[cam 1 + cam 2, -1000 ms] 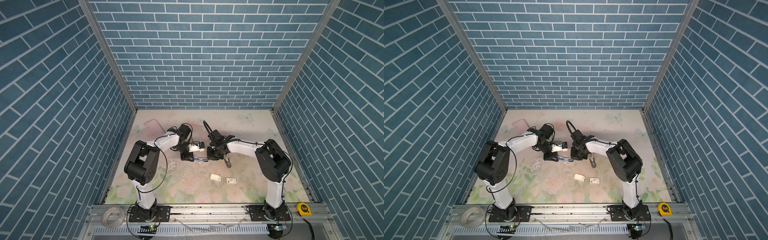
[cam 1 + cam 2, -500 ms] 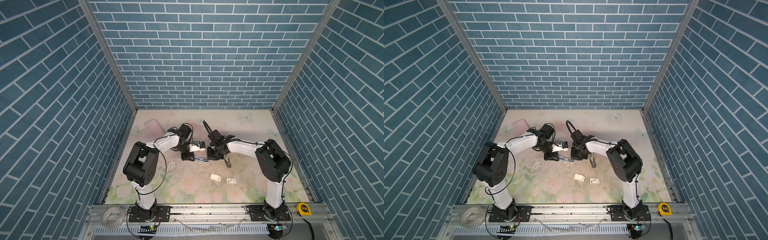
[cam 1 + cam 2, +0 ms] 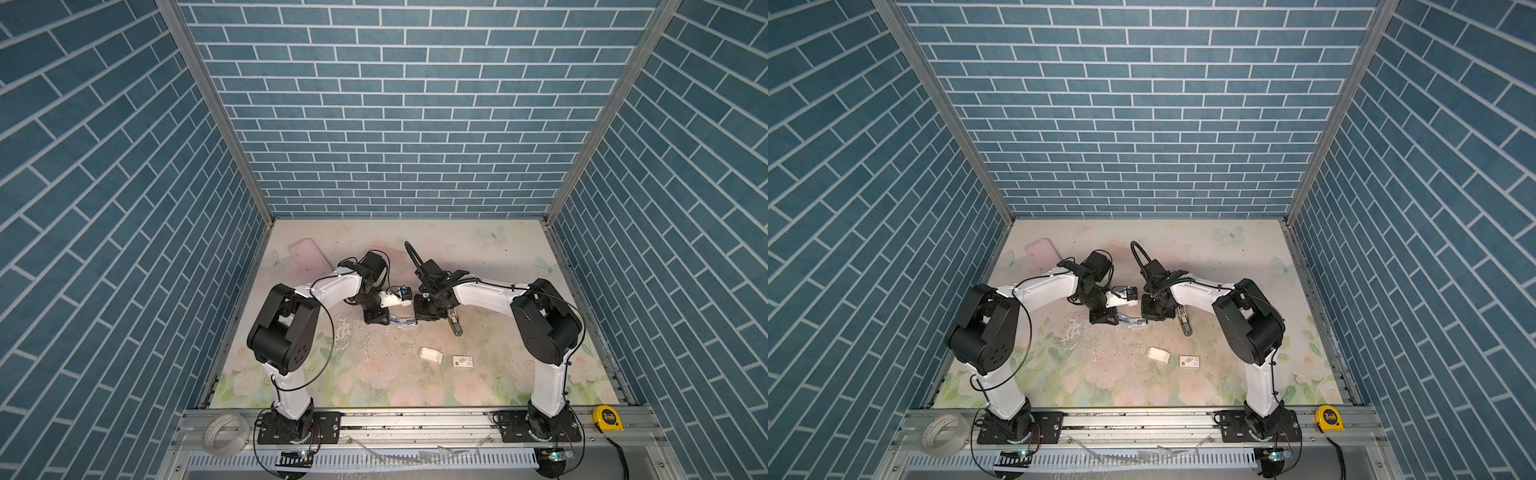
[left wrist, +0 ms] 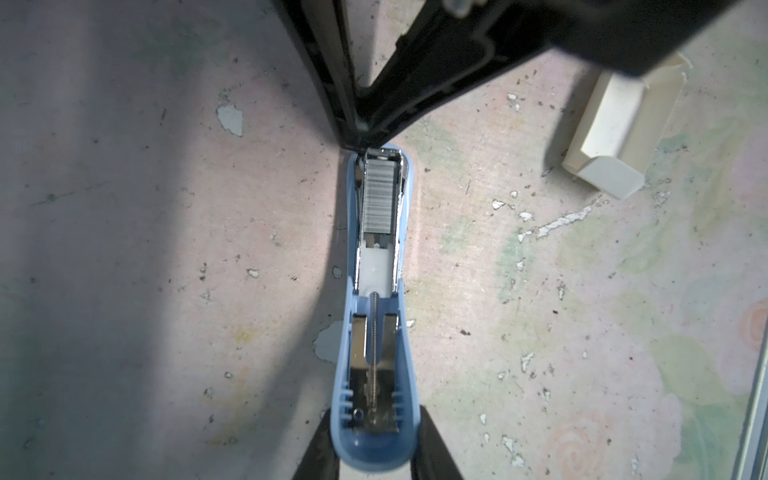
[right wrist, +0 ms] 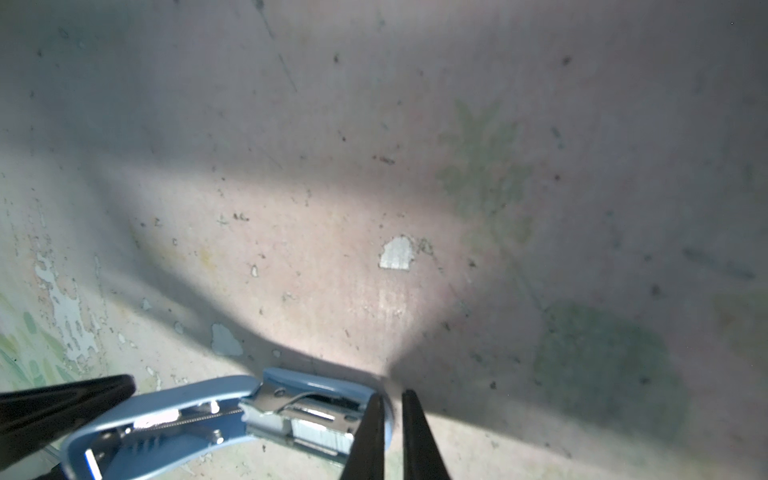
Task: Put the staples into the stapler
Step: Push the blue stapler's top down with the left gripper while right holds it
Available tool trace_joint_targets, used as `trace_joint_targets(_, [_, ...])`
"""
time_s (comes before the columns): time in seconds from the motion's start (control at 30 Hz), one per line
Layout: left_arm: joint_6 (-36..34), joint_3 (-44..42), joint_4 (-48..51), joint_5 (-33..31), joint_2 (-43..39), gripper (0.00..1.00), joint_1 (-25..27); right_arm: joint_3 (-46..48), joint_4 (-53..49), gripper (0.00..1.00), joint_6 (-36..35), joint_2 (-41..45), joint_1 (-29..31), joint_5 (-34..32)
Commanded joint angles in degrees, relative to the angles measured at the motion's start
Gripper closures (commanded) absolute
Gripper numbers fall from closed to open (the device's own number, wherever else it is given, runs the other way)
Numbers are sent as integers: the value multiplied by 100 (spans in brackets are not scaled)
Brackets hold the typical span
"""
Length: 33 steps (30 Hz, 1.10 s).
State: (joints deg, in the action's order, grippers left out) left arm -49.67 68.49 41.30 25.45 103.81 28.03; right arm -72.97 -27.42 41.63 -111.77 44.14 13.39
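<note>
Counter: floral-printed counter (image 3: 374,386); the print is worn and flecked; both arms meet near its middle.
Stapler: light-blue plastic stapler (image 4: 374,332); it is held tilted, its rear end raised off the counter, with its magazine channel facing up and uncovered; in both top views it sits between the two end effectors.
Staples: short light-grey metallic strip of joined staples (image 4: 380,195); it is seated in the front part of the magazine channel; a white pusher block and a thin spring lie directly behind it; the right wrist view shows the same strip (image 5: 320,436) from the side.
Left end effector (image 4: 374,453): black fingers clamp the rear end of the stapler from both sides.
Right end effector (image 5: 392,395): fingers pressed almost together, with only a thin slit between them; the tips rest at the nose of the stapler, at the front lip of the magazine; whether they nip the nose edge cannot be told.
Tray: small white cardboard tray (image 3: 429,354); it lies on the counter nearer the front rail, apart from the stapler.
Sleeve: white sleeve with a red mark (image 3: 463,361); it lies just beside the tray.
Far corner: flat pink rounded rectangle (image 3: 309,259); it lies behind the left arm.
</note>
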Motion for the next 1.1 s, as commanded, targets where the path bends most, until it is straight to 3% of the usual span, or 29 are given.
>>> trace_joint_targets(0.0, [58, -4, -122, 287, -54, 90, 200, 77, -425, 89, -120, -230, 104, -166])
trace_joint_targets(1.07, [644, 90, -180, 636, -150, 86, 288, 151, -431, 89, -102, -205, 121, -205])
